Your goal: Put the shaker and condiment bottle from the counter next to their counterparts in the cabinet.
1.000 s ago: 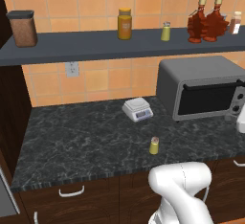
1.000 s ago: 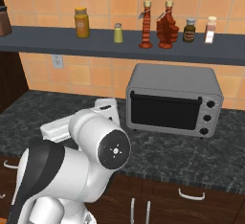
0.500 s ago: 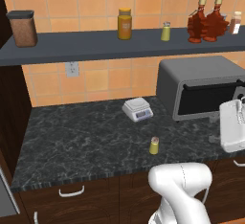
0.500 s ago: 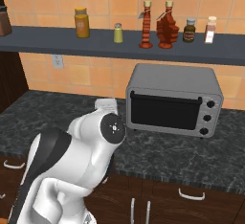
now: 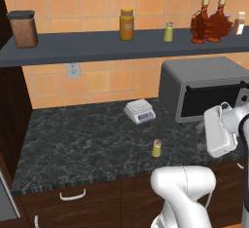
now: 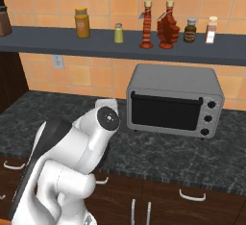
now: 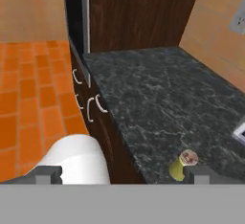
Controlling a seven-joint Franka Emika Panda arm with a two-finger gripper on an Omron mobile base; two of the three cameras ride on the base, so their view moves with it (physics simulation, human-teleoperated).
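Both maple-leaf bottles [image 5: 210, 21] already sat together on the cabinet [image 5: 97, 50]. The shaker [image 7: 183, 164] remained on the counter [image 7: 158, 98], just ahead of the open, empty gripper [image 7: 122, 174].

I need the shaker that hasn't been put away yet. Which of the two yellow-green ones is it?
The shaker standing alone on the black counter, near its front edge. The other shaker already stands on the shelf.
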